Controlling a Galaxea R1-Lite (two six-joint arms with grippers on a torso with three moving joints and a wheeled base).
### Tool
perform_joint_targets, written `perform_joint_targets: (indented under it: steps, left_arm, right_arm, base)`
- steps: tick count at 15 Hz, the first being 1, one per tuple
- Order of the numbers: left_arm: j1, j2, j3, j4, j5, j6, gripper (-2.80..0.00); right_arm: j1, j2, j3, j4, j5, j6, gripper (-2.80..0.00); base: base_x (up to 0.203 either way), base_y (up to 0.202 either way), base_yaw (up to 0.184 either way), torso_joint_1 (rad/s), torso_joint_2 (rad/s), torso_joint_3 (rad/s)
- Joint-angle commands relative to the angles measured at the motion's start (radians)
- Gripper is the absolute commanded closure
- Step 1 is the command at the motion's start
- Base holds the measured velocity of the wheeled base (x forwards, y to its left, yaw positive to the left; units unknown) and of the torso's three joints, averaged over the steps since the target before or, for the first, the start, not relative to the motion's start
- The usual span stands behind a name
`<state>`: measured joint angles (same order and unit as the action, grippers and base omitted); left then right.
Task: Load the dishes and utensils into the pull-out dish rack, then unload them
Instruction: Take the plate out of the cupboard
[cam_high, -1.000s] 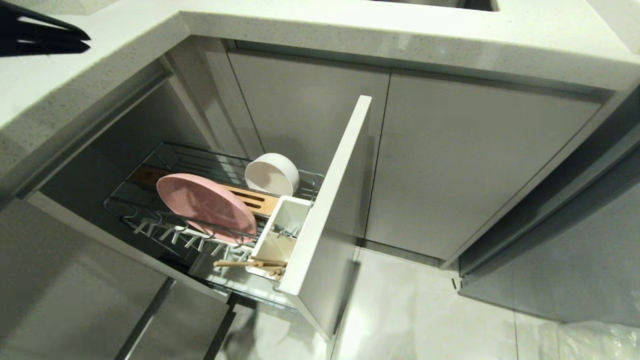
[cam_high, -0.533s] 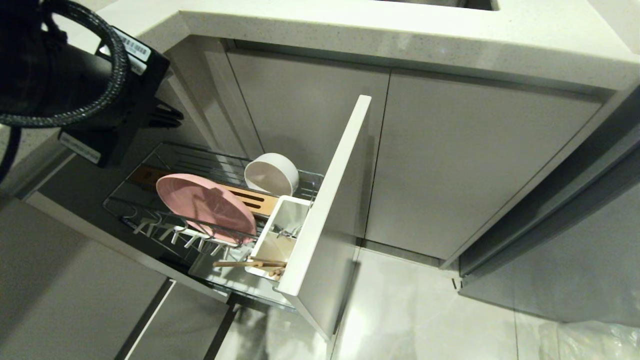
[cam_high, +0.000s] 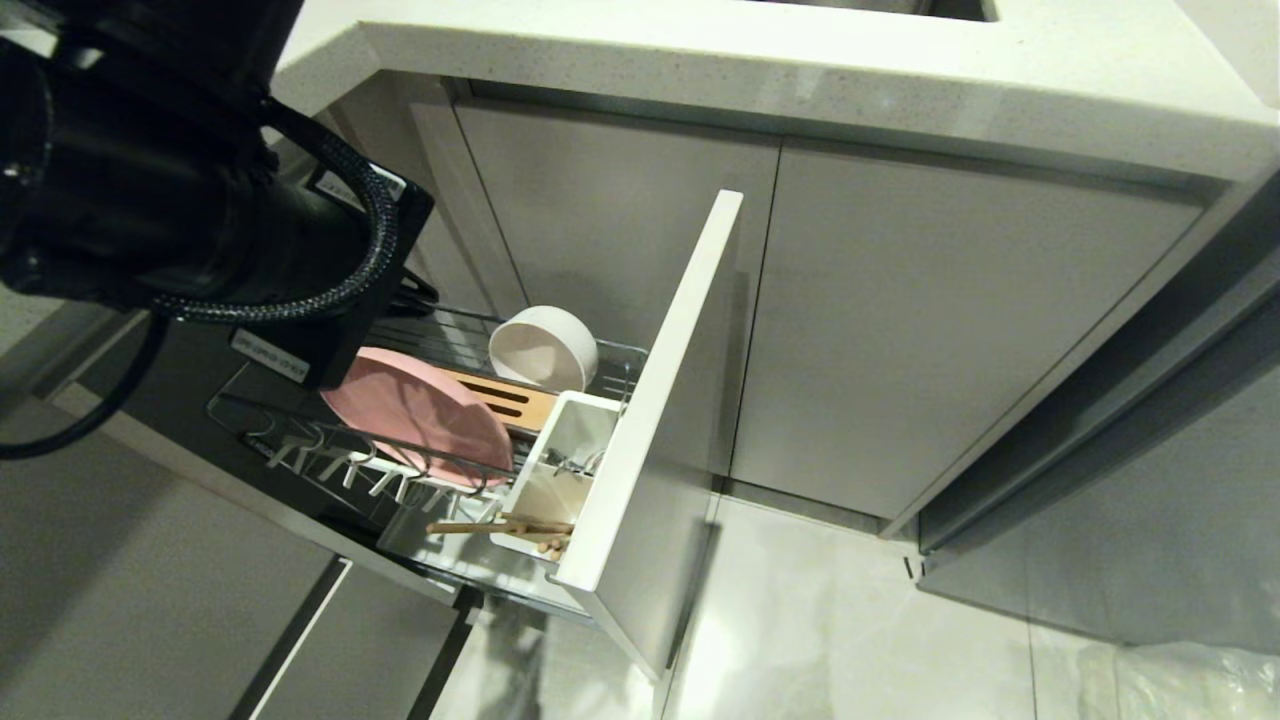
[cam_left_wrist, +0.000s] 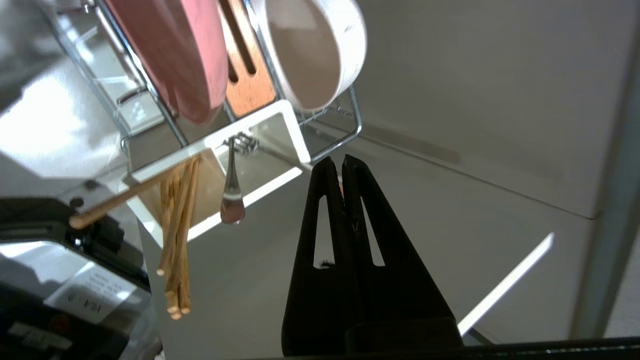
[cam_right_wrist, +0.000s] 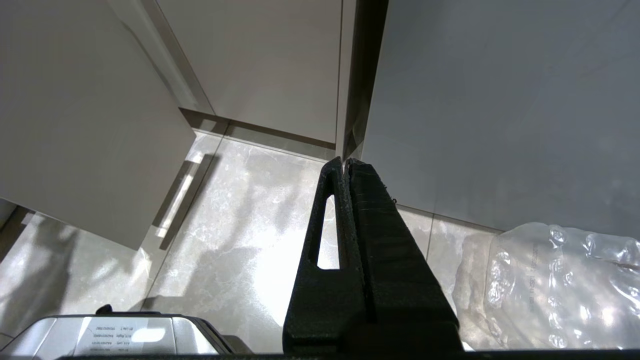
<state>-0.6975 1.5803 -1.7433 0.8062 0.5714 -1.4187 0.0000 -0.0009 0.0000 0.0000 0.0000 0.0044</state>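
Two grey cabinet doors (cam_high: 800, 300) are seen beneath a speckled white countertop (cam_high: 800, 70), above a glossy pale tiled floor (cam_high: 850, 620). The pull-out dish rack (cam_high: 640, 440) is drawn open at the corner. Within it, the pink plate (cam_high: 420, 415) is stood on edge beside the slotted wooden strip (cam_high: 505, 398), the cream-white bowl (cam_high: 545, 348) is tipped on its side, and the chopsticks (cam_high: 500, 527) and spoon (cam_left_wrist: 232, 192) are kept in the white caddy (cam_high: 560, 455). The left gripper (cam_left_wrist: 340, 162) is poised over the rack, clenched on nothing. The right gripper (cam_right_wrist: 345, 162) is clenched, empty, over the floor near crumpled clear plastic (cam_right_wrist: 560, 285).
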Motion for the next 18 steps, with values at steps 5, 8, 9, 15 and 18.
perform_joint_targets:
  steps: [5, 8, 9, 15, 18]
  left_arm:
    - [0.003, 0.007, 0.038, 0.007, 0.005, -0.043, 0.0]
    - [0.0, 0.015, 0.038, 0.004, 0.002, -0.057, 0.0]
    - [0.0, 0.018, 0.039, 0.004, 0.001, -0.057, 0.0]
    - [0.045, 0.017, 0.096, 0.041, 0.002, -0.057, -2.8]
    - [0.1, 0.024, 0.126, 0.05, -0.007, -0.056, -2.8]
  right_arm:
    - [0.0, 0.001, 0.0, 0.0, 0.0, 0.0, 0.0]
    - [0.0, 0.001, 0.0, 0.0, 0.0, 0.0, 0.0]
    - [0.0, 0.001, 0.0, 0.0, 0.0, 0.0, 0.0]
    - [0.0, 0.001, 0.0, 0.0, 0.0, 0.0, 0.0]
    - [0.0, 0.001, 0.0, 0.0, 0.0, 0.0, 0.0]
  base:
    - [0.0, 0.0, 0.0, 0.0, 0.0, 0.0]
    - [0.0, 0.0, 0.0, 0.0, 0.0, 0.0]
    - [0.0, 0.0, 0.0, 0.0, 0.0, 0.0]
    - [0.0, 0.0, 0.0, 0.0, 0.0, 0.0]
    - [0.0, 0.0, 0.0, 0.0, 0.0, 0.0]
